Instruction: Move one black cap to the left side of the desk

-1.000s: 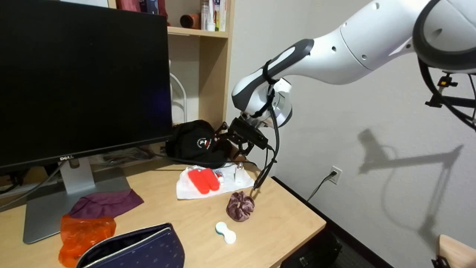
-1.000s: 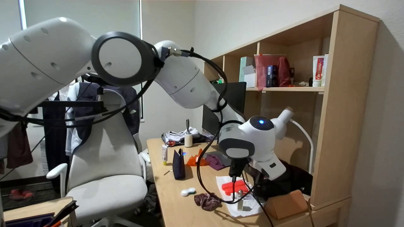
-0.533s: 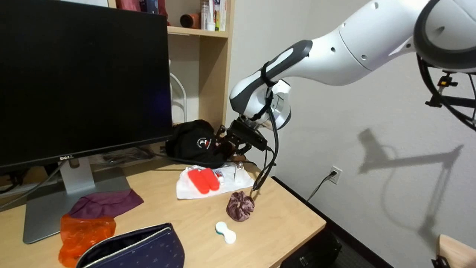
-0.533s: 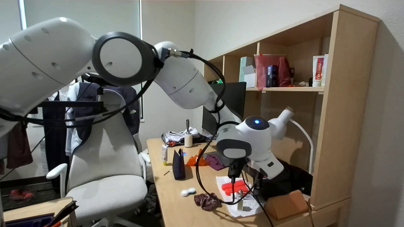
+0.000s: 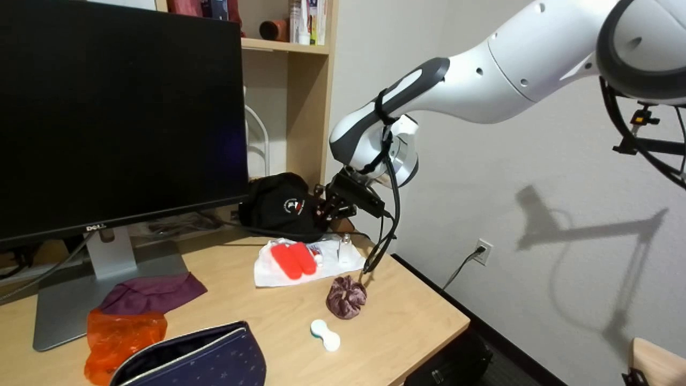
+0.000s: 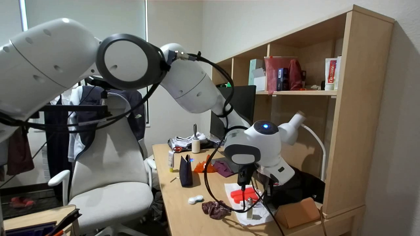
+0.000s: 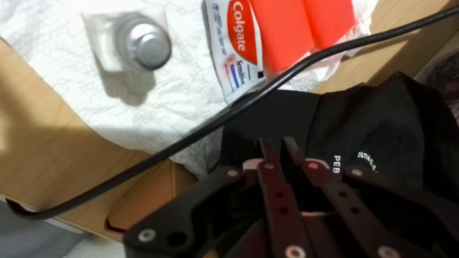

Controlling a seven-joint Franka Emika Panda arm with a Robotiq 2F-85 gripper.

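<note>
Wrist view: gripper (image 7: 276,142) at the lower right, over the black cap (image 7: 380,122); white lettering on the crown partly legible.
Gripper: jaws nearly pressed together at the brim, a narrow dark gap between them; whether fabric is pinched there cannot be told. Largely hidden behind the arm (image 6: 193,88) in an exterior view.
Emblem (image 5: 293,206): red and white, on the cap's front; colours shown in an exterior view, lettering in the wrist view.
Cap position: rear of the desk (image 5: 412,321), near its right corner, beside the shelf panel (image 5: 306,112) and partly overlapped by the lower corner of the monitor (image 5: 118,118).
White paper (image 7: 186,86): on the desk beside the cap, bearing a silver-topped bottle (image 7: 148,44), two red pieces (image 7: 287,36) and a toothpaste tube (image 7: 244,32).
Tube print: "Colgate" and "Sensitive", readable in the wrist view only.
Black cable (image 7: 200,132): slanting across the paper in the wrist view.
Brown box (image 6: 300,213): near the desk's rear right corner, shown most fully in an exterior view.
Scrunchie (image 5: 347,297) and lens case (image 5: 325,335): between paper and front edge, in both exterior views only.
Office chair (image 6: 111,203): beside the desk's front edge, in an exterior view only.
</note>
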